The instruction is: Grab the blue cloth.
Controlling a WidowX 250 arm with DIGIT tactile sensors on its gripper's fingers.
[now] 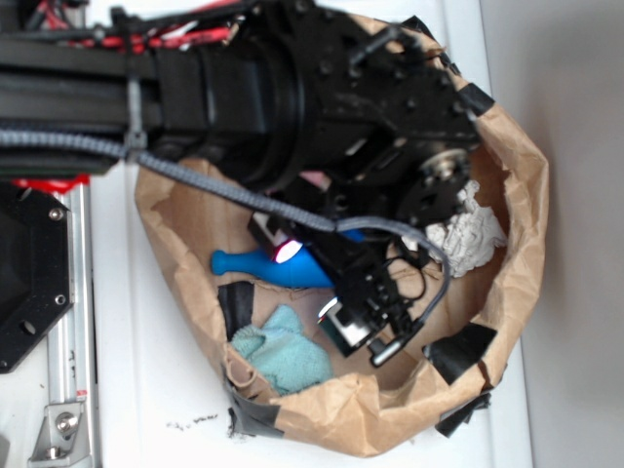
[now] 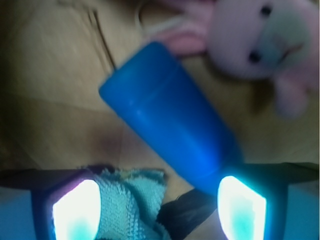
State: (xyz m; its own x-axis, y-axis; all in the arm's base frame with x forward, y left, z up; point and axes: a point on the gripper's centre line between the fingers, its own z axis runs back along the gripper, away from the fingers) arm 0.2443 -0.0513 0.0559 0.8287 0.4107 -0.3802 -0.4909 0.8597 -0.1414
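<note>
The blue cloth (image 1: 285, 349) lies bunched in the near corner of a brown paper bag (image 1: 390, 414), just beside a blue bottle (image 1: 258, 263). The gripper (image 2: 160, 210) hangs above with fingers (image 2: 75, 210) spread apart, holding nothing. A pink plush toy (image 2: 265, 40) and a white cloth (image 1: 473, 234) lie farther off.

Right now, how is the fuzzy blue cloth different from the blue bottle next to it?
The blue cloth is pale teal, while the blue bottle is a much brighter, deeper blue. The cloth looks soft, fuzzy and lumpy; the bottle looks hard, smooth and shiny. The cloth sits crumpled in a heap, while the bottle lies on its side, long and narrow. Both are bluish and both lie inside the brown paper bag.
</note>
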